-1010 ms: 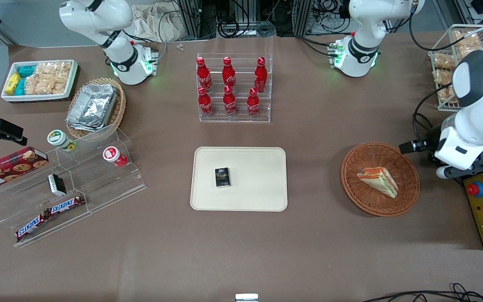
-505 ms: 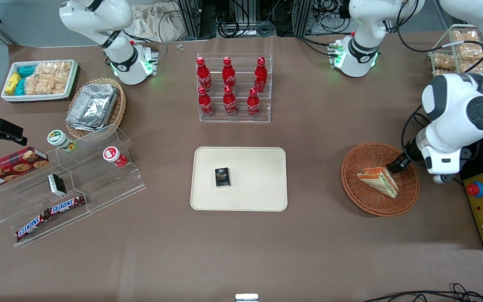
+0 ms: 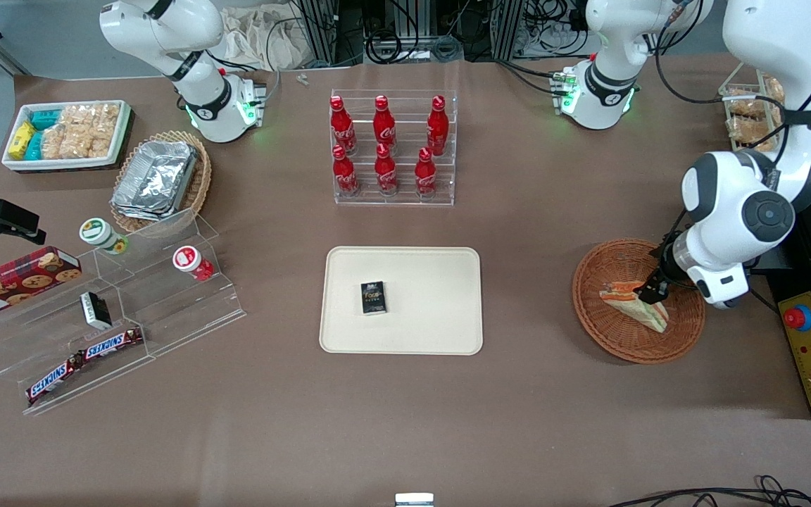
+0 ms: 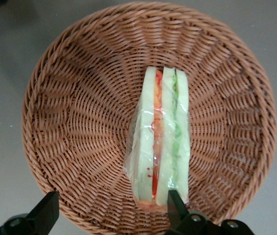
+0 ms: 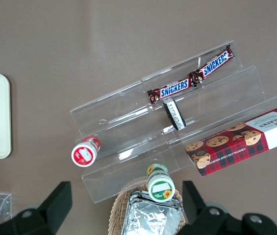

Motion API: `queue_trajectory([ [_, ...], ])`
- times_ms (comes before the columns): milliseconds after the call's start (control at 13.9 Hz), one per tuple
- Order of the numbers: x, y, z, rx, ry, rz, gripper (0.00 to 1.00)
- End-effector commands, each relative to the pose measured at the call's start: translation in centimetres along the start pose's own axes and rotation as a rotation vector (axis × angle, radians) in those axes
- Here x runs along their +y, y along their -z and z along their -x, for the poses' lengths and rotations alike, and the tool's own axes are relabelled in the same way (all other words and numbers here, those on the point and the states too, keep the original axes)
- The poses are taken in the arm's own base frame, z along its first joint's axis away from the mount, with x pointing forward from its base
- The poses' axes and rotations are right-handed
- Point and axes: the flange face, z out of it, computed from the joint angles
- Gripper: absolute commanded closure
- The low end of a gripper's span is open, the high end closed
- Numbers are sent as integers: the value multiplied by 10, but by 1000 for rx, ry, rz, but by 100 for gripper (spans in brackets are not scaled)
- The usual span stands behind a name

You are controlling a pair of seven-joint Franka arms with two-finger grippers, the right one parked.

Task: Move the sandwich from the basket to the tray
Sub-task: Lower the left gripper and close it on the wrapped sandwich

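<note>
Gripper (image 4: 110, 215) hangs over the basket (image 3: 599, 324), fingers spread, one tip above the sandwich (image 4: 160, 142), w/ the sandwich off to one side, not between them. Sandwich lies mid-basket. Risk: closing now nips the slick wrap or misses, so it never reaches the tray (image 3: 441, 331).

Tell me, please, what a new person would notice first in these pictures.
First, the wrapped sandwich lying in the reddish-brown wicker basket, with the open pincer hovering just above it. Next, six red cola bottles on a clear rack, farther from the camera than the cream tray.
</note>
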Motion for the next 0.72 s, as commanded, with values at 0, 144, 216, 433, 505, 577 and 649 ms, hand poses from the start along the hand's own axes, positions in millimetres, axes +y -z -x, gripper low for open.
queue_trajectory([
  [0,1,-13,-2,9,64,8,0],
  [144,3,-12,-3,12,72,15,0],
  [216,5,-5,-4,15,72,22,0],
  [433,17,30,-8,11,76,5,0],
  [505,24,40,-9,8,75,-2,0],
  [577,27,43,-10,9,74,1,0],
  [649,28,39,-10,9,73,-2,0],
])
